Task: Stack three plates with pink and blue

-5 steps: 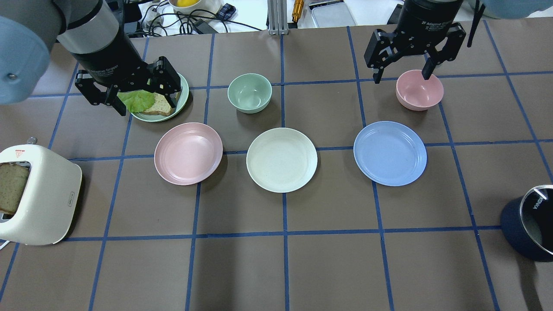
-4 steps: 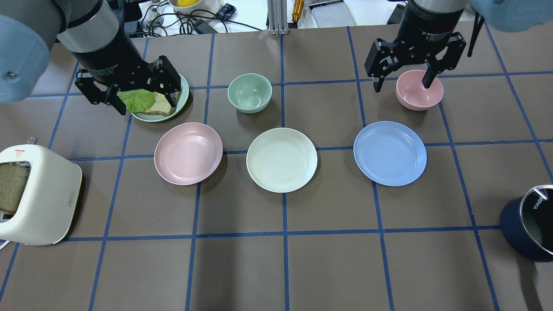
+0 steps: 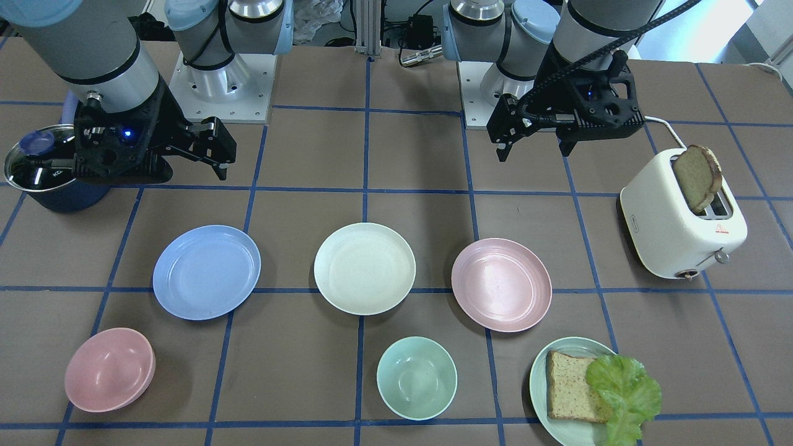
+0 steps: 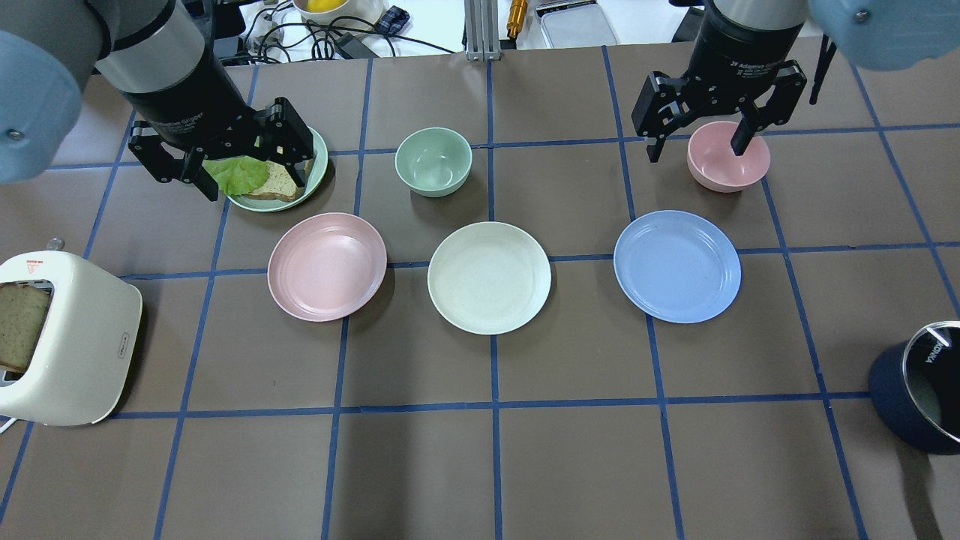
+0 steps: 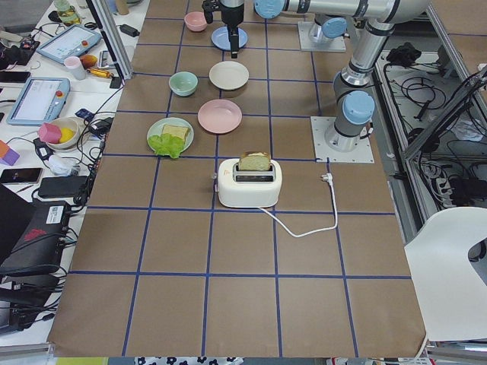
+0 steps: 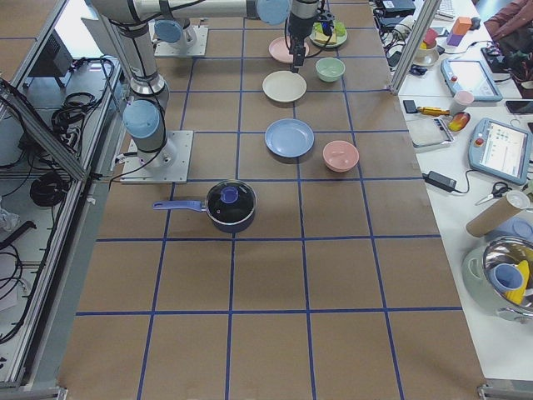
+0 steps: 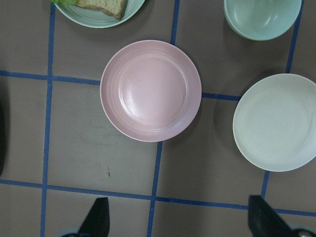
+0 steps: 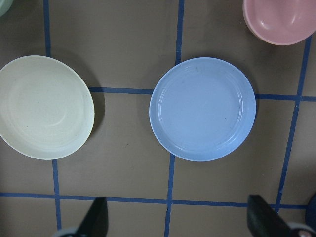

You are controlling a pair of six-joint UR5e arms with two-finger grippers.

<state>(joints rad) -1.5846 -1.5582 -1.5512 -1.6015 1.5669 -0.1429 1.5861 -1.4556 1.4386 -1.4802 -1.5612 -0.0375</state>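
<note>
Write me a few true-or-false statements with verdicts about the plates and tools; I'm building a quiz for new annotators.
1. The cream-white round matte plate lies between the pale pink round matte plate and the light blue round matte plate. True.
2. The pink plate is stacked on the cream-white one. False: all three lie apart, none overlapping.
3. The left tool and the right tool are open and empty. True.
4. The white boxy toaster is empty. False: a brown bread slice stands in its slot.

toaster (image 4: 75, 345), mint bowl (image 4: 433, 161), pink bowl (image 4: 718, 171), saucepan (image 4: 892, 397)
</note>
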